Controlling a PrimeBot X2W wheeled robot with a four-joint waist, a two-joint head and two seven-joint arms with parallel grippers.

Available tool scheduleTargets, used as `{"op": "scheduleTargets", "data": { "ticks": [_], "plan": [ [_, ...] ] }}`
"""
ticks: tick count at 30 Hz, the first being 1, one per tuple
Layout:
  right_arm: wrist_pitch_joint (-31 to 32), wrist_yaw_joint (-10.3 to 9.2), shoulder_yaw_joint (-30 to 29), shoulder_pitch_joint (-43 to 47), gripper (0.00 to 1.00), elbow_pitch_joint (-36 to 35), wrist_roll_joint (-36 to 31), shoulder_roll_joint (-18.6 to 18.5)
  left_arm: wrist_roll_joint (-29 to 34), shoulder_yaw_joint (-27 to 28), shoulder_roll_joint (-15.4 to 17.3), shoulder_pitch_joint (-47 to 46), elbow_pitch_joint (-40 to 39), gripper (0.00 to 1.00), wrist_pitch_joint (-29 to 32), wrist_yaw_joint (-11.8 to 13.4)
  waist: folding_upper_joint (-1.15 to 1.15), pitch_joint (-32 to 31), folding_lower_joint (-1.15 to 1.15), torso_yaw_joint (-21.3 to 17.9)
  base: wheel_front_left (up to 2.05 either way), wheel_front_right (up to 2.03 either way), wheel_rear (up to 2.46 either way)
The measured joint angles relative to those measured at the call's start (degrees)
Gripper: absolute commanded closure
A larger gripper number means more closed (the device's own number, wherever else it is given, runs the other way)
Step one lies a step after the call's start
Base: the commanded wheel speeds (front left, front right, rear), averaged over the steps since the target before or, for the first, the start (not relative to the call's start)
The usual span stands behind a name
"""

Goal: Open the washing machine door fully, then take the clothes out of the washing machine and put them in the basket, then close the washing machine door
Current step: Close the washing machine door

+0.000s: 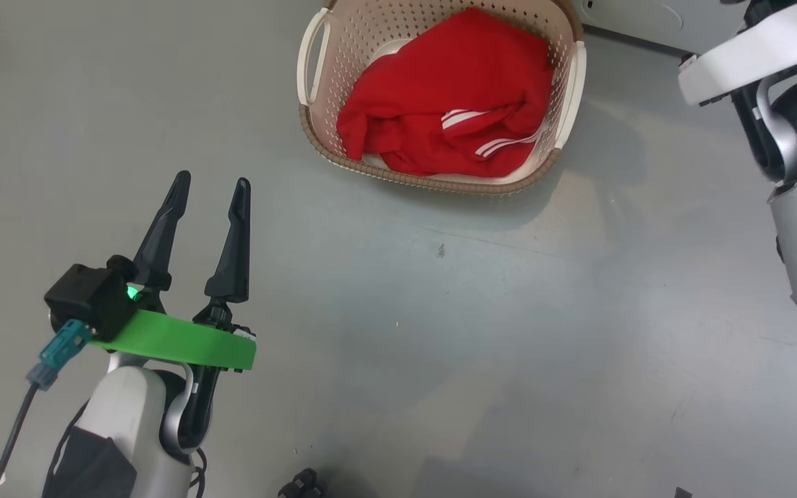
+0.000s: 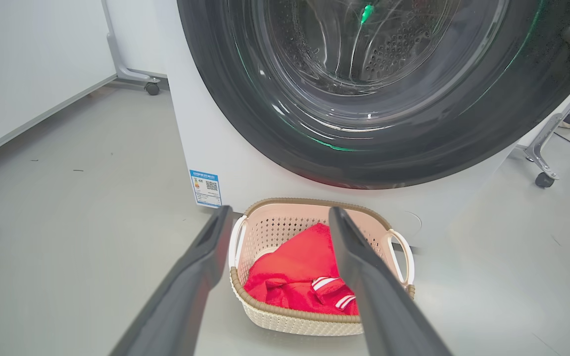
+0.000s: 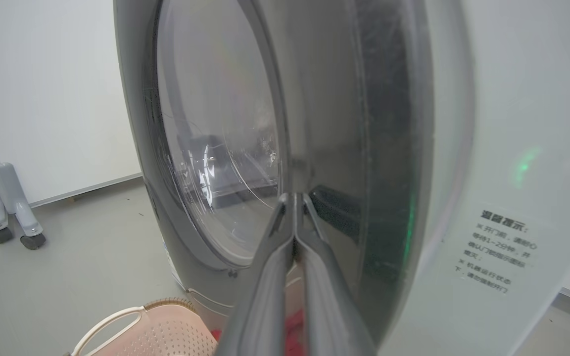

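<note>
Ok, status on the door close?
Left gripper open, empty, over floor. Right gripper shut, tips at washing machine door rim. Clothes in basket, just below door.

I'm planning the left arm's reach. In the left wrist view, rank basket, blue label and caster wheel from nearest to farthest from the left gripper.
1. basket, just past the fingertips of the left gripper.
2. blue label, behind it on the washing machine, leftward.
3. caster wheel, far back, upper left.

Dark tapered fingers (image 1: 234, 242), green wrist band (image 1: 177, 344), seemingly teal plug (image 1: 59, 350).
</note>
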Motion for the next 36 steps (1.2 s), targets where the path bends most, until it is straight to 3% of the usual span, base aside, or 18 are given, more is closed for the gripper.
{"op": "scheduleTargets", "data": {
  "ticks": [14,27,36],
  "plan": [
    [1.2,-1.00,-1.6,-6.8,1.00,2.5,-1.1,-2.0,-0.8,-0.1,-0.7,-2.1,0.3,0.00,0.0,0.0,0.00,3.3,0.00,1.4,0.00,0.00,0.00],
    [1.6,-2.92,-3.0,-9.7,1.00,4.4,-2.0,-1.4,-1.5,-0.3,-0.9,-3.0,0.7,0.00,0.0,0.0,0.00,3.9,0.00,1.4,0.00,0.00,0.00],
    [0.5,-2.96,-2.9,-10.3,1.00,5.8,-2.0,-1.0,-1.5,-0.5,-1.0,-3.6,1.6,0.00,0.0,0.0,0.00,3.8,0.00,1.2,0.00,0.00,0.00]
  ]
}}
